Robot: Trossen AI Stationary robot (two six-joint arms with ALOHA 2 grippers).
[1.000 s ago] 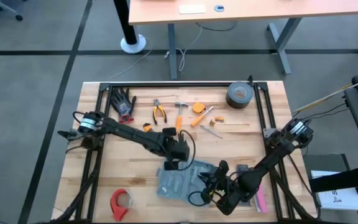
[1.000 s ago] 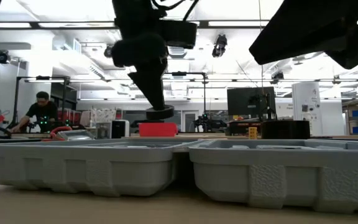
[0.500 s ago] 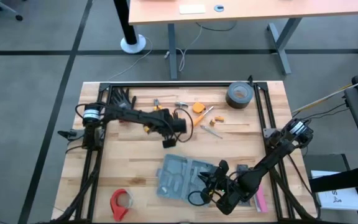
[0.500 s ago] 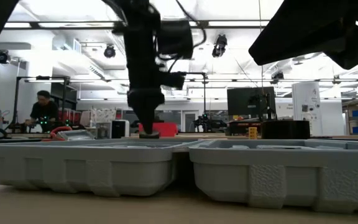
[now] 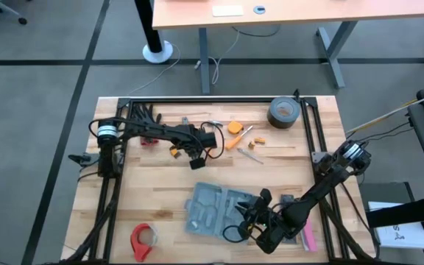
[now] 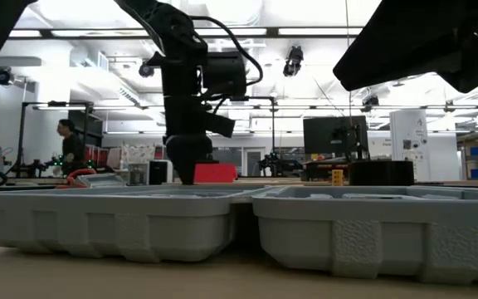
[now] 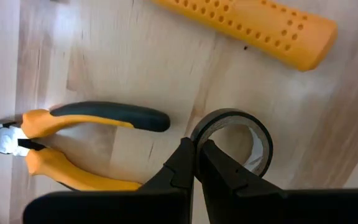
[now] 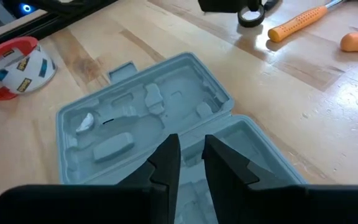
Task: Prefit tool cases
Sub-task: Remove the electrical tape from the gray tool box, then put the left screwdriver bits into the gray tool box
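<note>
Beneath the narrowly parted right hand (image 8: pixel 191 152), the blue-grey tool case (image 8: pixel 148 124) lies open, moulded slots showing.

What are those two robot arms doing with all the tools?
They are filling a tool case, which lies open on the table with its slots mostly bare. The left gripper is shut, down by a small roll of black tape next to the yellow pliers and a hammer's orange handle. The right gripper hovers well above the open case.
</note>
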